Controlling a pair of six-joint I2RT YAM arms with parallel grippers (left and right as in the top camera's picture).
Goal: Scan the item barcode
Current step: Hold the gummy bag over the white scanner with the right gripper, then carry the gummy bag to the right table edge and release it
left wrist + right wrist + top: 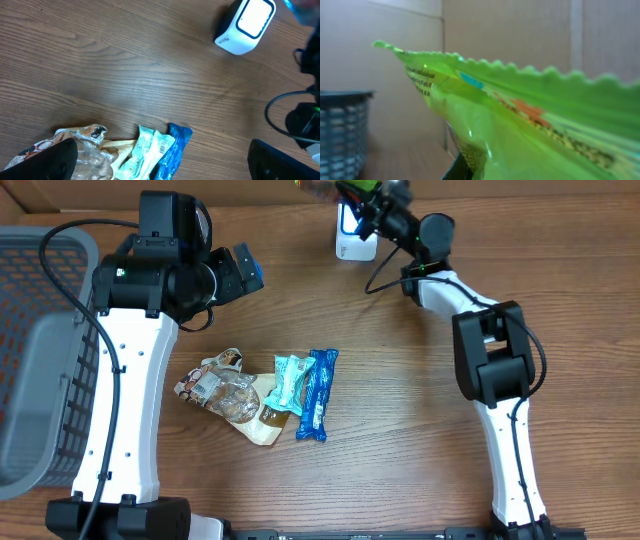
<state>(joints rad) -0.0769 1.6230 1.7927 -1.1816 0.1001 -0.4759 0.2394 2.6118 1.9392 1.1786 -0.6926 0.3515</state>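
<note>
Pincer on my right (356, 194) is clamped on the green packet (520, 125), held up near the white scanner (355, 238) at the far side, so I judge the scan is in progress, not yet confirmed, while my left pincer (243, 270) stands apart and empty.

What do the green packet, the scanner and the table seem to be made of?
Green packet: glossy plastic film, likely; it shines and has a zigzag sealed edge. Scanner: smooth white plastic, by its rounded shell. Table: wood or wood-look laminate; grain lines show.
</note>
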